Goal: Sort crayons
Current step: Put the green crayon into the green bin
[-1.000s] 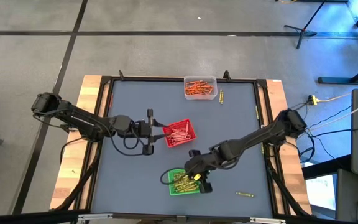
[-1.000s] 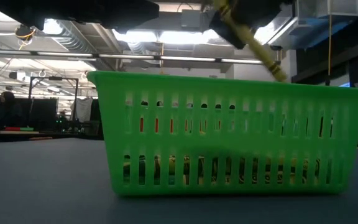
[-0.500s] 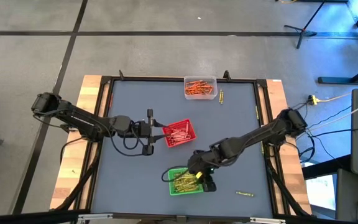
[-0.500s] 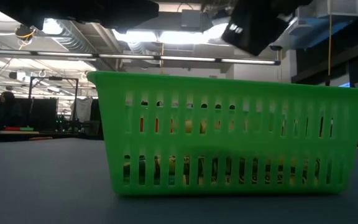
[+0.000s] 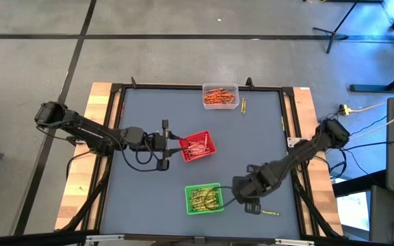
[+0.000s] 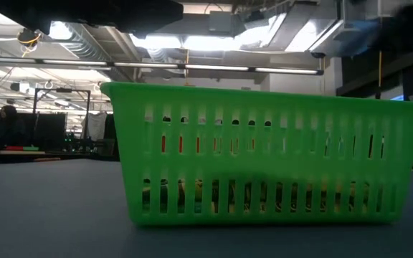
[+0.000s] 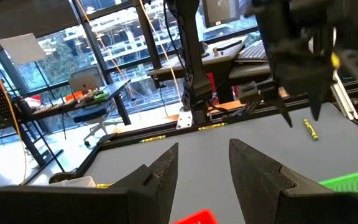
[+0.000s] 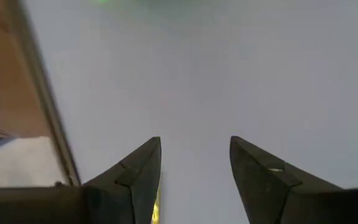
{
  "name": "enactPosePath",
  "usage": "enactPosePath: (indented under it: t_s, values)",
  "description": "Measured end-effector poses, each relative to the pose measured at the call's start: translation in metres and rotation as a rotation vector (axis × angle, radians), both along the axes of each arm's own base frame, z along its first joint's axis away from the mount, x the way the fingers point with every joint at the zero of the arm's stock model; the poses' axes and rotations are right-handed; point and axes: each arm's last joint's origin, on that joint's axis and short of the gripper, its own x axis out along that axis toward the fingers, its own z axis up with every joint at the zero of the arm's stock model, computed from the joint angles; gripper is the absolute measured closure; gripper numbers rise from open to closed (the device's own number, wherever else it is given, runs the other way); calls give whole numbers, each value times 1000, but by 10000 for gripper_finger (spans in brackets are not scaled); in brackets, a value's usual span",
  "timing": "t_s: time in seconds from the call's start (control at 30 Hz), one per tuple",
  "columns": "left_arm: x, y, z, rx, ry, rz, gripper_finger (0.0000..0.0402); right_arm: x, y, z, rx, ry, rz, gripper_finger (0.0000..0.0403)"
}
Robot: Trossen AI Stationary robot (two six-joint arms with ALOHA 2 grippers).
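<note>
The crayons lie sorted by colour in three trays: orange ones in the clear tray [image 5: 220,96] at the far edge, red ones in the red tray [image 5: 198,146] mid-table, yellow-green ones in the green tray [image 5: 204,199] near the front. Loose yellow-green crayons rest on the mat [image 5: 270,213], [image 5: 243,105], [image 5: 282,123]. My right gripper [image 5: 250,206] hangs open, pointing down, between the green tray and the near loose crayon [image 8: 156,205]. My left gripper [image 5: 175,145] stands level and open at the red tray's left side [image 7: 194,218], nothing between its fingers.
A black frame [image 5: 287,130] and wooden boards border the blue-grey mat. Bare mat lies to the left of the green tray and between the trays. In the low view the green tray [image 6: 264,154] fills the foreground, with crayons showing through its lower slots.
My right gripper held a yellow-green crayon above the green tray, let it go there, then moved toward the table's right edge and tipped to point down over the mat near a loose crayon. The left arm has kept still.
</note>
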Motion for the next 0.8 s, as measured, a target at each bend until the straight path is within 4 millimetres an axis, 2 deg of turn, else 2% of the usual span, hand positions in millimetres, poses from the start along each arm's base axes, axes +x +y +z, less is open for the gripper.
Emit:
enactPosePath:
  t_s: [0.3, 0.47, 0.67, 0.8]
  values:
    - [0, 0, 0, 1, 0, 3, 273, -54, 21, -53, -33, 247, -48, 216]
    - [0, 0, 0, 1, -1, 5, 273, -70, 36, -61, -2, 277, -50, 217]
    - [0, 1, 1, 7, -8, 7, 273, -78, 54, -60, 39, 221, -54, 217]
    - [0, 1, 1, 7, -12, 12, 273, -83, 64, -66, 4, 160, -67, 217]
